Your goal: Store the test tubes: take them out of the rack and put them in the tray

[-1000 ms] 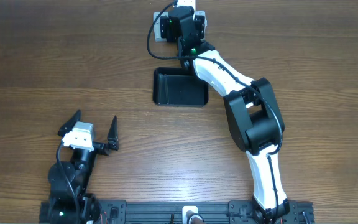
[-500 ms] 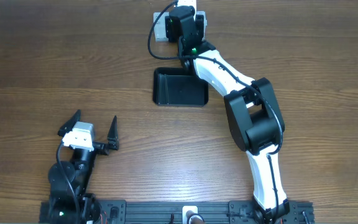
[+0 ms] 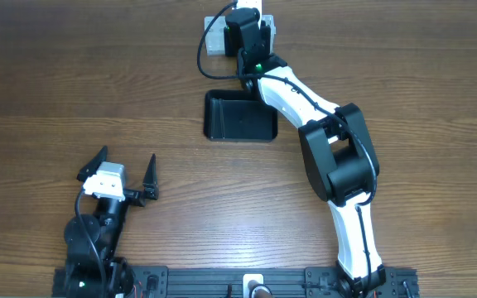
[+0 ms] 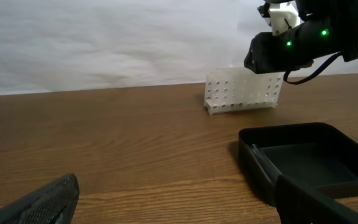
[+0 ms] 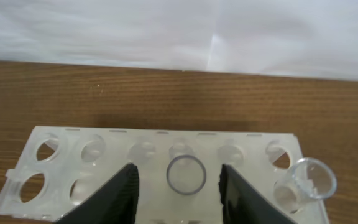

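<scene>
Brown wood makes the table. The white and black right arm reaches over it up to the rack, which stands at the far edge. The black tray lies near the rack, on the side toward the arm bases. The rack itself is pale plastic with two rows of round holes.

The left claw is well apart from the rack, beyond the tray. It is wide open and empty. The right claw hangs directly over the rack. Its fingers are parted and hold nothing; they stand on both sides of one clear tube, with a little gap on each side. This tube stands upright in a middle hole of the rack. A second tube stands at one end of the rack.
</scene>
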Controlling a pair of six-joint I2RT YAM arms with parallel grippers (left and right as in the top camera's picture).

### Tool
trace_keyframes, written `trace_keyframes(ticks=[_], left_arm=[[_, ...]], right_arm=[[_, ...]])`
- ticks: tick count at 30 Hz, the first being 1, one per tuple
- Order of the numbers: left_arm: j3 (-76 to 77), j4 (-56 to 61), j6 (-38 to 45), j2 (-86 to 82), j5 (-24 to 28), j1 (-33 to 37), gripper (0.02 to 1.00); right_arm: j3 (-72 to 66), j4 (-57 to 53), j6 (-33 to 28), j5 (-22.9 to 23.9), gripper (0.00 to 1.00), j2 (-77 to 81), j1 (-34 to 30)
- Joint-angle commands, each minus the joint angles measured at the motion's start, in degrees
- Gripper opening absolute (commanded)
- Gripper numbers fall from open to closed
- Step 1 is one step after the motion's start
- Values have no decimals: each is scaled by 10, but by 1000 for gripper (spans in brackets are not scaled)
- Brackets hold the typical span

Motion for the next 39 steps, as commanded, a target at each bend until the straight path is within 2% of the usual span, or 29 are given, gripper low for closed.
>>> trace_keyframes(ticks=[1, 23, 39], left_arm=[[-3, 0, -6, -5, 8, 3, 1000], [-3, 0, -6, -5, 8, 3, 998], [-3, 0, -6, -5, 8, 3, 998]], right_arm=[[17, -1, 0, 8, 349, 7, -2], [17, -5, 0, 8, 178, 7, -1], [17, -9, -5, 12, 115, 7, -1]])
